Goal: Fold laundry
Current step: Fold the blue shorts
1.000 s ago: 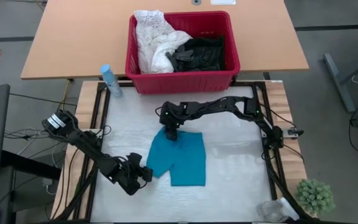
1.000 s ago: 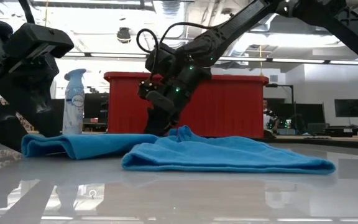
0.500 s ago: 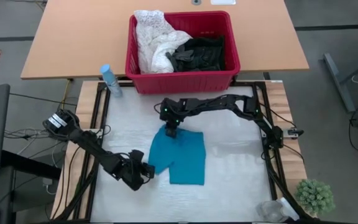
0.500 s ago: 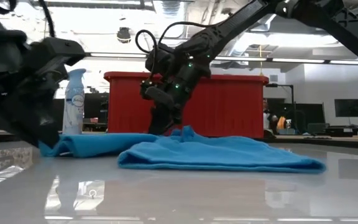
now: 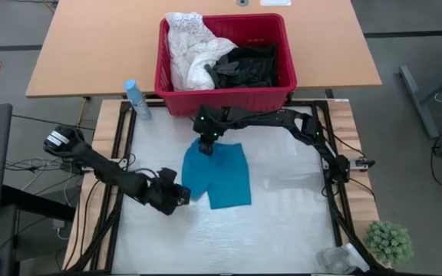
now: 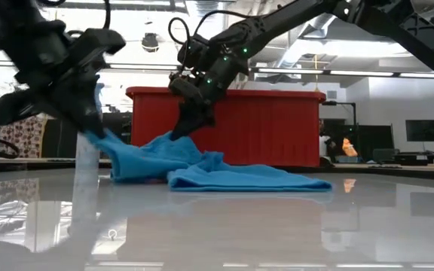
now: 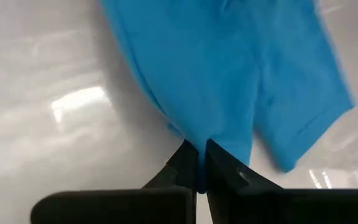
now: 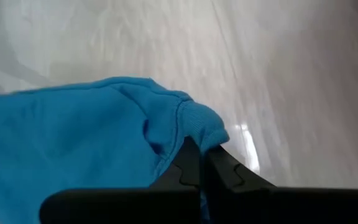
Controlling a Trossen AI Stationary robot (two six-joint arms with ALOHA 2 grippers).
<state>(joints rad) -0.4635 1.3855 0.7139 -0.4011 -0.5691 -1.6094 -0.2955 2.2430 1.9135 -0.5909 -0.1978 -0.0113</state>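
Observation:
Teal shorts (image 5: 219, 176) lie on the white table, their left side raised. My left gripper (image 5: 179, 196) is shut on their near left corner. My right gripper (image 5: 206, 146) is shut on their far left corner, close to the red basket (image 5: 176, 100). In the low view the cloth climbs to both grippers, and the shorts' right part (image 6: 262, 181) lies flat on the table. A white lacy garment (image 5: 186, 46) and dark garments (image 5: 244, 67) sit in the basket. My left gripper pinches the shorts' near left corner (image 7: 194, 138) between its two fingers, slanting down from the table's left. That corner is lifted clear, and the cloth slopes from it down to the table. My right gripper pinches a bunched fold at the shorts' far left corner (image 8: 196, 132) between its two fingers, slanting down from the far right. That corner (image 6: 173, 138) is lifted off the table, and the cloth hangs slack below it.
The red basket stands just past the table's far edge. A spray bottle (image 5: 136, 99) stands at the far left corner. A small green plant (image 5: 390, 241) and a clear object (image 5: 336, 259) are at the near right. The table's right half (image 5: 298, 199) is bare.
Both grippers have taken hold of the shorts' left side and risen with it, each shifting toward the far edge. The left corners have lifted off the table. The rest of the shorts has slid a little toward the far left and stays flat.

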